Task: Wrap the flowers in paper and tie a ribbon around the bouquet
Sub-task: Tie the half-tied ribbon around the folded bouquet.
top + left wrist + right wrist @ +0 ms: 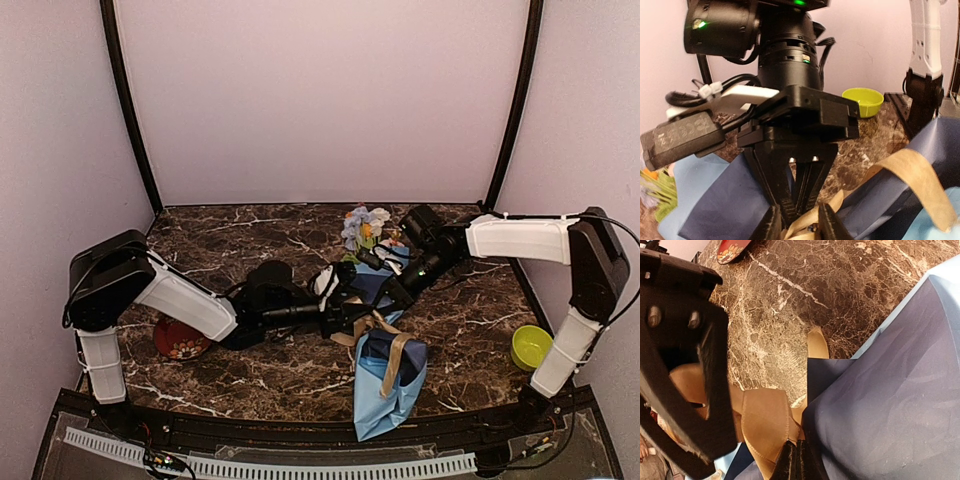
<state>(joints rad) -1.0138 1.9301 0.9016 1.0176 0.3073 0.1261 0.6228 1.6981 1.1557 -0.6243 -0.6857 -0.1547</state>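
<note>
The bouquet (380,345) lies in the middle, running from far to near, with the flowers' (365,228) white, orange and pale blue heads at the far end, the paper (375,410), light blue outside and navy inside, at the near end, and the tan ribbon (397,362) looped loosely across it.

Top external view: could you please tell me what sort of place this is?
Probably a lab robot booth: plain pale walls and black corner posts enclose a marble-patterned tabletop, with a left arm and right arm mounted at its near edge.
</note>
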